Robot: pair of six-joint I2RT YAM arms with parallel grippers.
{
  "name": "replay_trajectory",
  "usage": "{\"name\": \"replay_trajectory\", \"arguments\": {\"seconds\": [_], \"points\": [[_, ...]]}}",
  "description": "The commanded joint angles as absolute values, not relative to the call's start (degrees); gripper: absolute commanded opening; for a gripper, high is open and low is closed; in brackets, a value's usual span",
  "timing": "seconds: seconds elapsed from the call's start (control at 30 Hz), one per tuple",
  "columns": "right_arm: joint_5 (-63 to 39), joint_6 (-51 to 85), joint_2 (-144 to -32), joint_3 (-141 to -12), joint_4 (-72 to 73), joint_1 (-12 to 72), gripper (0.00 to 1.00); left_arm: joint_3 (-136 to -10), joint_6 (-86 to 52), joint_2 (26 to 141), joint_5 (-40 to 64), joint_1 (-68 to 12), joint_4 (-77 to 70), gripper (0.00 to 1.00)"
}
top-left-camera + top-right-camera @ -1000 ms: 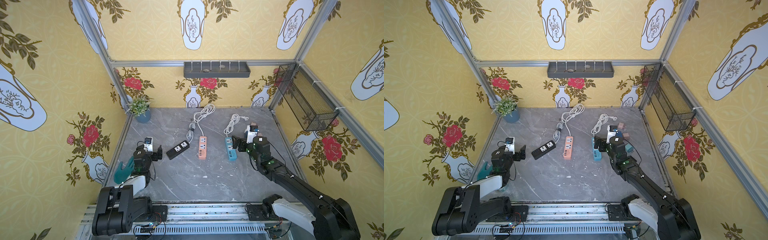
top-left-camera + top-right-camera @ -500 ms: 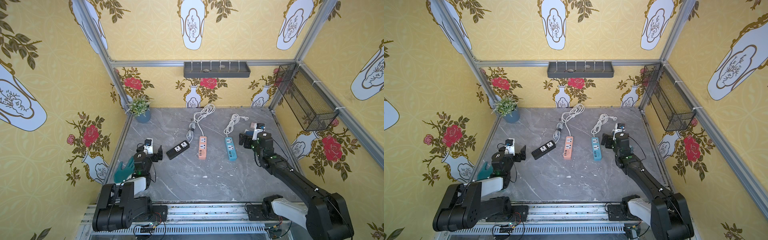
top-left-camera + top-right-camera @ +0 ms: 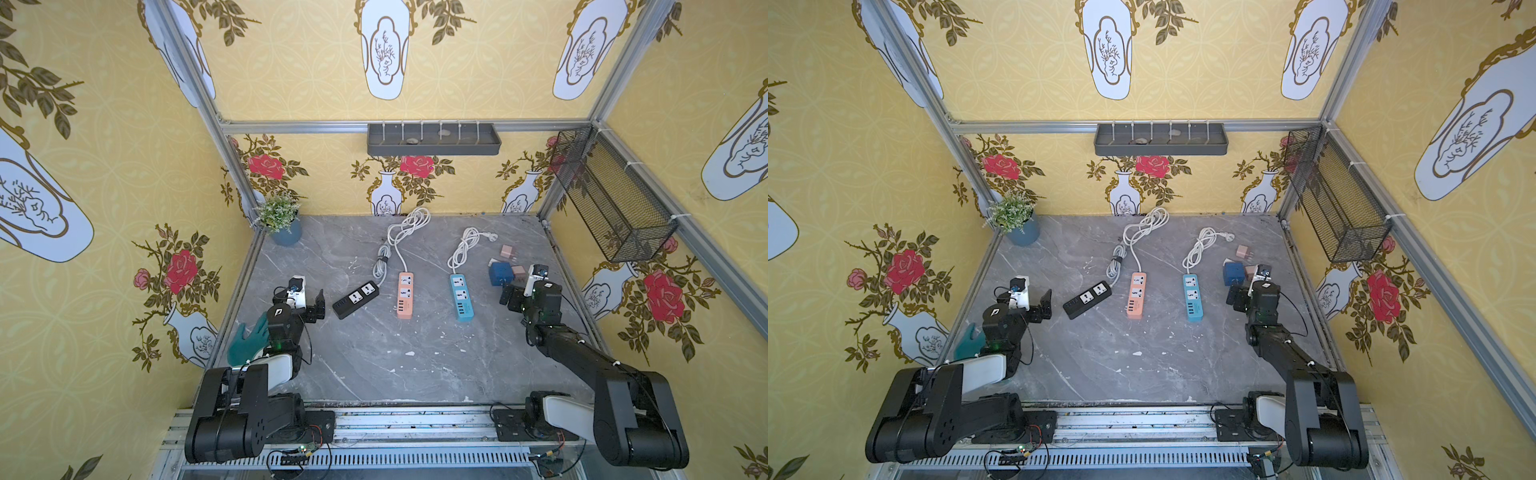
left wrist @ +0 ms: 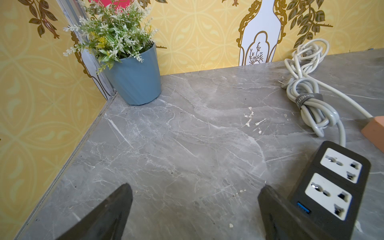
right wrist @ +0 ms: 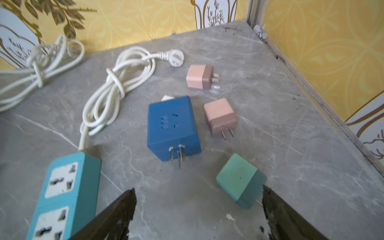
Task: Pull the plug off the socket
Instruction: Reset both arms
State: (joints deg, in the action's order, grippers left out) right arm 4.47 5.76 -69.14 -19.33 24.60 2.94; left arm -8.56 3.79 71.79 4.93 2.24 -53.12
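Your right gripper (image 5: 198,209) has swung off the blue strip (image 5: 62,193), jaws apart; teal plug (image 5: 241,179) lies free, so unplugging looks done.

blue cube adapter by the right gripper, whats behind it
A small white piece pokes out from behind the blue cube-shaped plastic adapter. Only its corner shows; the rest is covered by the cube, so what it is cannot be told.

Matt grey marbled tabletop (image 3: 374,357); black wire-mesh basket (image 3: 611,195)

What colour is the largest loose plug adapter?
Dark blue adapter; the right wrist view shows it best.
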Motion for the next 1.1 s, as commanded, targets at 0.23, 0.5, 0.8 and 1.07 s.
{"name": "replay_trajectory", "arguments": {"seconds": [0.23, 0.5, 0.8, 1.07], "points": [[2.55, 1.32, -74.90, -16.51, 40.65, 1.79, 0.98, -8.26, 3.16, 71.81, 5.01, 2.29, -54.41, 1.00], [-1.74, 2.14, -77.06, -18.61, 39.11, -1.38, 0.98, -8.26, 3.16, 71.81, 5.01, 2.31, -54.41, 1.00], [-5.05, 3.34, -82.16, -10.81, 58.04, -5.45, 0.98, -8.17, 3.16, 71.67, 5.01, 2.29, -54.45, 1.00], [-5.26, 3.25, -82.47, -10.59, 58.88, -5.45, 0.98, -8.16, 3.16, 71.81, 4.99, 2.29, -54.54, 1.00]]}}
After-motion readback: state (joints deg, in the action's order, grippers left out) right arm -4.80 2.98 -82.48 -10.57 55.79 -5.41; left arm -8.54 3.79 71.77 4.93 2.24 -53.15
